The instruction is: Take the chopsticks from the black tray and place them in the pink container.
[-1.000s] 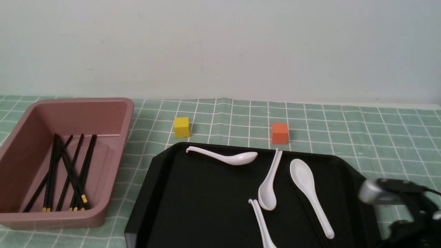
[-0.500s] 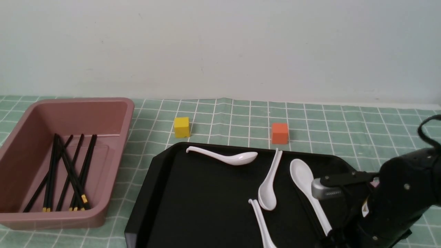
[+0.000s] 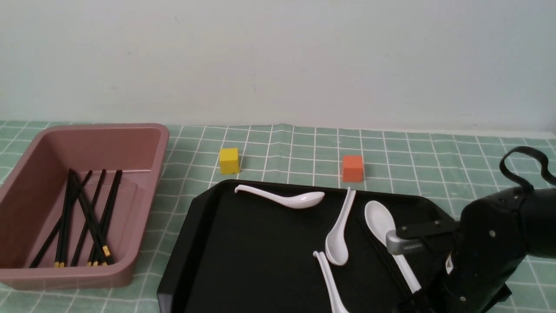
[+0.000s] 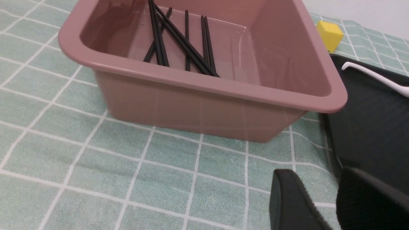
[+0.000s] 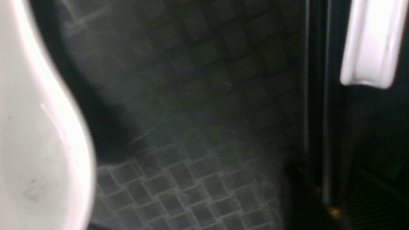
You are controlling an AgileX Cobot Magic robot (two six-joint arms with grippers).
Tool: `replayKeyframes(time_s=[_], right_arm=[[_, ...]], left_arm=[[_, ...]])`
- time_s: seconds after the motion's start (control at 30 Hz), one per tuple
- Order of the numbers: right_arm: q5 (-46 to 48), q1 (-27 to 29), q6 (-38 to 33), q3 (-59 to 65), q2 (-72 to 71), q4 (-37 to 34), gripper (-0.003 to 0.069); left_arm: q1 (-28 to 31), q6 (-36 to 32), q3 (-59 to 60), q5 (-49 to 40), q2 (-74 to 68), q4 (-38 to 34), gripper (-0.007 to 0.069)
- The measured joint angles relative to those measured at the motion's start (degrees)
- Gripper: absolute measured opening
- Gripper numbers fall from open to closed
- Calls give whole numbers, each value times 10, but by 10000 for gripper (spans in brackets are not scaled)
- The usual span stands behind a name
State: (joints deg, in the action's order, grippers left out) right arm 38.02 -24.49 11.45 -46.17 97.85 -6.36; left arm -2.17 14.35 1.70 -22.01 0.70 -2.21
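Observation:
The black tray (image 3: 260,261) lies at centre right. A pair of black chopsticks (image 3: 382,256) rests on it beside a white spoon (image 3: 384,226). My right arm hangs low over the tray's right front, and its gripper (image 5: 322,204) is hidden under the arm in the front view. In the right wrist view the dark fingers stand either side of the chopsticks (image 5: 316,111) near their gold bands, open. The pink container (image 3: 143,143) at left holds several chopsticks (image 3: 87,217). My left gripper (image 4: 314,179) is open over the cloth, in front of the container (image 4: 198,83).
Three more white spoons (image 3: 286,199) (image 3: 339,234) (image 3: 330,278) lie on the tray. A yellow cube (image 3: 229,160) and an orange cube (image 3: 352,168) stand on the green checked cloth behind the tray. A wall closes the back.
My right arm has come in from the right edge and moved left and down over the tray's right front, now covering the long spoon's handle end. The black chopsticks on the tray have shifted a little left.

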Motion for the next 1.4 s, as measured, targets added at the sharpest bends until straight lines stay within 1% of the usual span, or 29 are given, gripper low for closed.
replayKeyframes(time_s=[0.07, 0.17, 0.33, 0.47, 0.57, 0.63, 0.73, 0.9, 1.0, 1.07, 1.13, 1.27, 1.4], right_arm=[[4, 0, 4, 0, 0, -5, 136], [7, 0, 6, 0, 0, -14, 141], [34, -12, 7, 0, -9, -50, 141], [95, -36, 8, 6, -42, -64, 141], [140, -42, 8, -5, -84, -65, 141], [161, -42, 10, -28, -115, -65, 141], [181, -42, 13, -94, -159, -70, 141], [185, -43, -8, -209, -169, -119, 141], [170, -61, -69, -316, -127, -189, 141], [157, -83, -104, -373, -85, -230, 141], [131, -115, -152, -450, -12, -278, 141], [79, -169, -213, -561, 110, -350, 141], [15, -221, -257, -686, 254, -420, 141]], left_arm=[[0, 0, 0, 0, 0, 0, 238], [0, 0, 0, 0, 0, 0, 238], [0, 0, 0, 0, 0, 0, 238], [0, 0, 0, 0, 0, 0, 238], [0, 0, 0, 0, 0, 0, 238], [0, 0, 0, 0, 0, 0, 238], [0, 0, 0, 0, 0, 0, 238], [0, 0, 0, 0, 0, 0, 238], [0, 0, 0, 0, 0, 0, 238], [0, 0, 0, 0, 0, 0, 238], [0, 0, 0, 0, 0, 0, 238], [0, 0, 0, 0, 0, 0, 238], [0, 0, 0, 0, 0, 0, 238]])
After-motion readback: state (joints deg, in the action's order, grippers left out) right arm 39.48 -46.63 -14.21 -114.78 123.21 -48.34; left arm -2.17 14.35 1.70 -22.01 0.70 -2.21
